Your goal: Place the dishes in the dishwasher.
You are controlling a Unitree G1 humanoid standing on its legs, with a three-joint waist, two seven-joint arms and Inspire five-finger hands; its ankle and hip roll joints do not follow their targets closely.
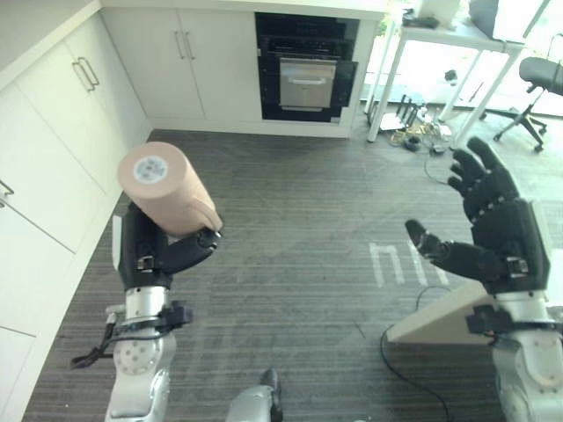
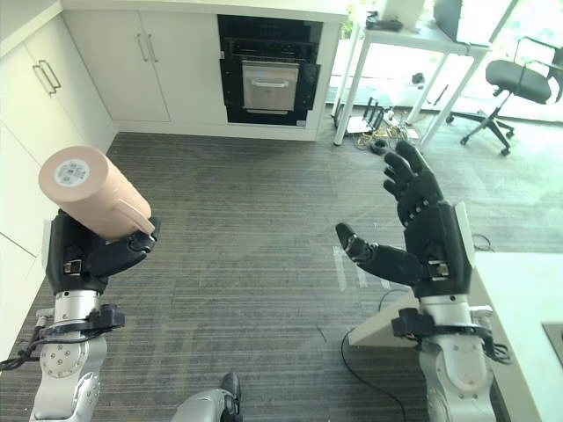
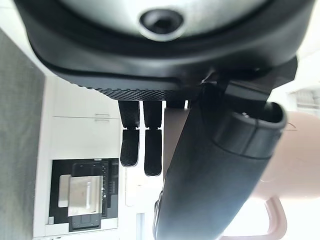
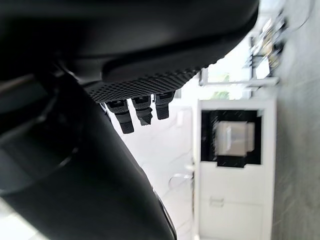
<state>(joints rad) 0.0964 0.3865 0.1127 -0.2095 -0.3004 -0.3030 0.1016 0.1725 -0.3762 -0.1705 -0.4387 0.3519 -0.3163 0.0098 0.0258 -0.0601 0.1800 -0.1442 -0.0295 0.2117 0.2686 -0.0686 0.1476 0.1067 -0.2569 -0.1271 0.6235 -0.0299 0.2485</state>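
**Mug held up in left hand, dishwasher not identified**

Left hand (image 1: 163,251) is curled round one pink mug (image 1: 167,189), held tilted with its base toward the camera and its handle by the thumb. Right hand (image 2: 422,237) hangs empty — fingers straight and spread, palm turned inward, well apart from the mug.

Risk, as I judge it: the mug looks cradled against the fingers more than clamped, so a fast swing of the arm could slip it onto the floor (image 1: 299,229).

Count: one mug, one built-in oven (image 1: 306,70) in the far cabinets (image 1: 176,61), one office chair (image 2: 519,83), one white table (image 2: 422,40).
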